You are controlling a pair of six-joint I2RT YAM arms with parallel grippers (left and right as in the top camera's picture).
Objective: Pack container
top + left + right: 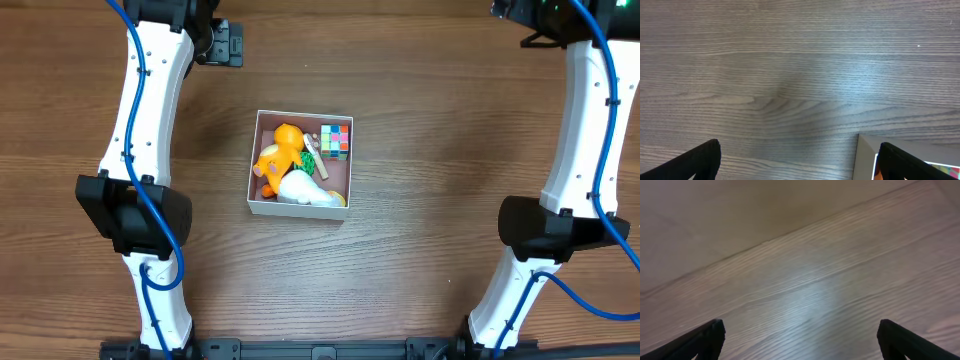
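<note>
Brown wood-grain table point(420, 250) all round, and right in the middle of it sits the container point(296, 211), white walls, reddish-brown floor, well apart from both arms. It's loaded: an orange toy point(280, 150) on the left side, a white toy point(305, 188) across the front, a multicoloured cube point(336, 141) tucked in the far right corner.

The left gripper point(800, 145) hangs over bare table with its jaws spread wide and nothing between them; one white corner of the container point(865, 150) just peeks in at the lower right of the left wrist view. The right gripper point(800, 322) is off at the far right edge of the table, jaws wide too, empty, only wood below.

How would this box handle? I'd call it light, thin-walled and fairly stiff, likely to skid on the smooth wood if nudged. The best hold looks like a pinch over one bare wall, one finger inside, one outside; the middle of the right rim shows the most free edge. Keep it level, the toys sit loose.
</note>
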